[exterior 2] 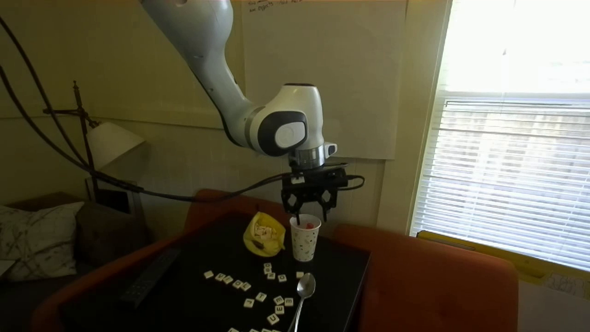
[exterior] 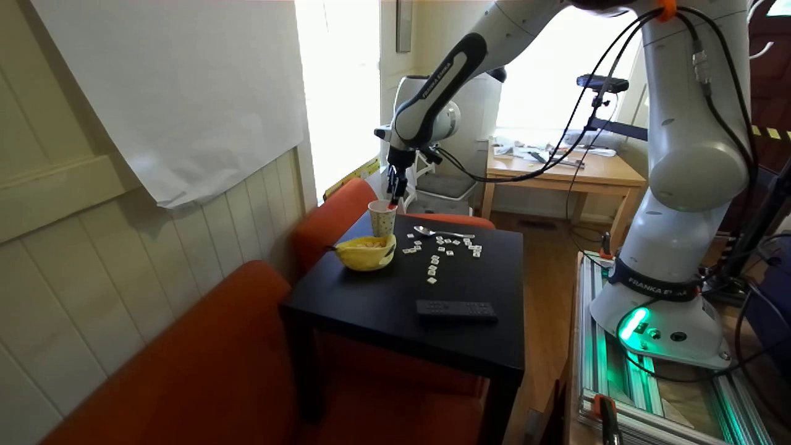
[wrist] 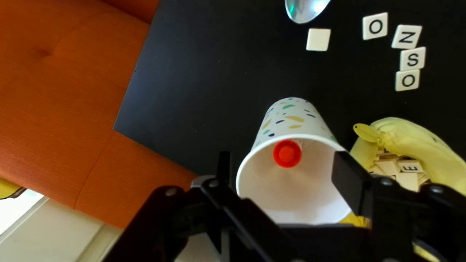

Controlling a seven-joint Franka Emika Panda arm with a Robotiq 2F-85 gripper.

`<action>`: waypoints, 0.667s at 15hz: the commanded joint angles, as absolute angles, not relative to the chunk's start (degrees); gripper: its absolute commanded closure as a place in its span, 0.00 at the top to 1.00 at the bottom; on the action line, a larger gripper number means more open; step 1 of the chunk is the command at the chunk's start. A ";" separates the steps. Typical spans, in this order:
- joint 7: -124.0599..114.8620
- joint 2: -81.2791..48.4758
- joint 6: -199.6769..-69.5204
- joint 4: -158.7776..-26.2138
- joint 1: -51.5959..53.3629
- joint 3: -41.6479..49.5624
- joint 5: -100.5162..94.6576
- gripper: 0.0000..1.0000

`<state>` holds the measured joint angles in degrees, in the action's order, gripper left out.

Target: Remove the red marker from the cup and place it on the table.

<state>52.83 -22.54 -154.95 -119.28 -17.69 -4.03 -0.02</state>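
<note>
Wrist view: I record the red marker [wrist: 287, 154] inside the white speckled cup [wrist: 295, 118], its round red end uppermost and near one side of the mouth; the remainder is largely hidden. The cup stands upright on the black table [wrist: 204, 91]. In an exterior view, my gripper [exterior 2: 311, 222] points down over the cup, its fingers spread apart; contact with the rim I cannot determine. Both exterior views place the yellow bowl [exterior: 363, 261] just beside the cup. A spoon [exterior 2: 306, 287] and loose letter tiles [exterior 2: 279, 299] lie nearby.
</note>
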 commanded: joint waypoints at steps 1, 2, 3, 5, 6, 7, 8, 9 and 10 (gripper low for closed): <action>56.86 -24.16 -152.63 -116.93 -18.67 -5.31 2.95 0.70; 57.13 -24.41 -152.40 -116.69 -18.46 -5.19 3.05 0.69; 57.53 -24.70 -152.34 -116.48 -18.40 -5.22 3.20 0.69; 57.38 -25.27 -152.34 -116.01 -18.17 -4.98 2.94 0.72; 57.32 -25.54 -152.31 -115.78 -18.15 -4.91 2.81 0.71; 57.29 -25.71 -152.25 -115.64 -18.17 -4.91 2.77 0.69; 57.18 -25.75 -152.17 -115.47 -18.08 -4.79 2.60 0.64; 57.19 -25.76 -151.93 -115.29 -18.08 -4.77 2.59 0.61; 57.20 -25.78 -151.79 -115.14 -18.10 -4.76 2.62 0.55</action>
<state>55.24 -24.36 -153.44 -117.28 -17.71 -4.49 1.23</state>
